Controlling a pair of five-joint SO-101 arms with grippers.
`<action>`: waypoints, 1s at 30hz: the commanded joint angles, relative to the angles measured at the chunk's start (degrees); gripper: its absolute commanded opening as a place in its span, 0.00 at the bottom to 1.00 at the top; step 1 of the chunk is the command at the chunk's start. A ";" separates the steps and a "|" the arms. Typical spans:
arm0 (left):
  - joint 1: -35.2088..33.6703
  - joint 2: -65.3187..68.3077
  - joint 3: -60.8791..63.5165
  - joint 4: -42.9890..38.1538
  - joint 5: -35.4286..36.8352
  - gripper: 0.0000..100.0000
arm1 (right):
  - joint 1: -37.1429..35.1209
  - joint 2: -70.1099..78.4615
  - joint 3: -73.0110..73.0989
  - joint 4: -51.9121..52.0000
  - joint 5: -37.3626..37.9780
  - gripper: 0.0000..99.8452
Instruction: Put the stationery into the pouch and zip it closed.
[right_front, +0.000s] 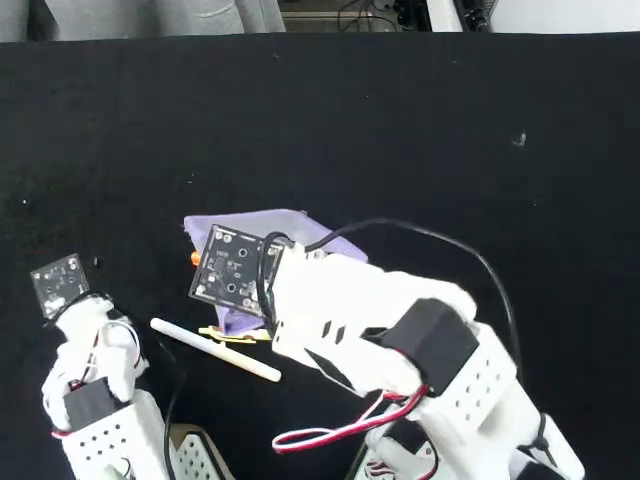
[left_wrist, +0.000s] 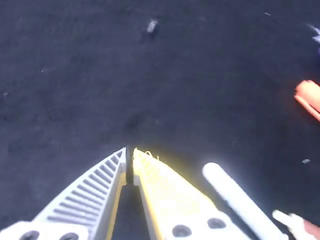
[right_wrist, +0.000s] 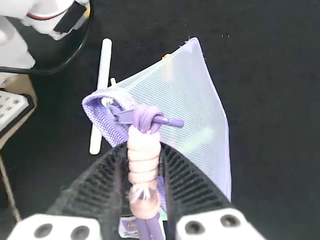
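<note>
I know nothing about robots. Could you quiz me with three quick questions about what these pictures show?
1. True or false: the right pincer is shut on the pouch's zip pull.
2. Which lies outside the pouch? A) white pen B) scissors C) ruler
3. Fill in: the left pincer is shut and holds ____.
Key: 1 true; 2 A; 3 nothing.

No text or numbers can be read.
</note>
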 joint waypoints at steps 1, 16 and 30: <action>1.71 -0.18 -6.99 0.18 0.09 0.03 | 3.69 -2.59 2.24 -4.75 0.18 0.01; 28.88 -0.35 -19.38 -0.35 0.18 0.03 | 11.16 -7.25 11.65 -17.93 0.53 0.01; 36.00 -0.35 -38.11 -0.44 0.18 0.03 | 11.25 -7.52 19.21 -28.92 0.09 0.01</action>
